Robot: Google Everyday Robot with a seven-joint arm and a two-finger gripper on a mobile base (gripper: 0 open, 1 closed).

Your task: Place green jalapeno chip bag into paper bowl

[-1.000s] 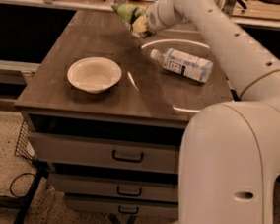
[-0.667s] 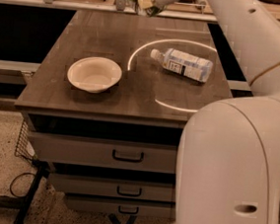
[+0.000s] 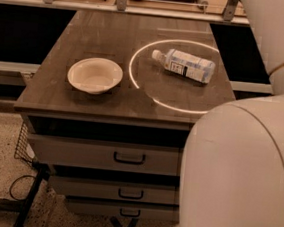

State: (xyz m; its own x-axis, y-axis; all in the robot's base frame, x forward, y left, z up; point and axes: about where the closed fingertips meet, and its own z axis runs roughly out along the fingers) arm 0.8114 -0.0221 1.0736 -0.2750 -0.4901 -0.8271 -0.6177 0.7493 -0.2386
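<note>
The paper bowl [image 3: 95,75] is a round cream bowl, empty, standing on the left half of the dark wooden table [image 3: 82,105]. The green jalapeno chip bag is out of view. My gripper is out of view above the top of the camera view; only the white arm [image 3: 275,38] and body show at the right.
A clear plastic bottle with a white label [image 3: 184,65] lies on its side on the right half of the table, inside a bright ring of light. Drawers [image 3: 128,157] sit under the table. A railing runs behind the table. A wire basket [image 3: 26,144] and cables lie on the floor at left.
The arm has risen with the green bag and the gripper has left the top of the view. The bowl and bottle have not moved.
</note>
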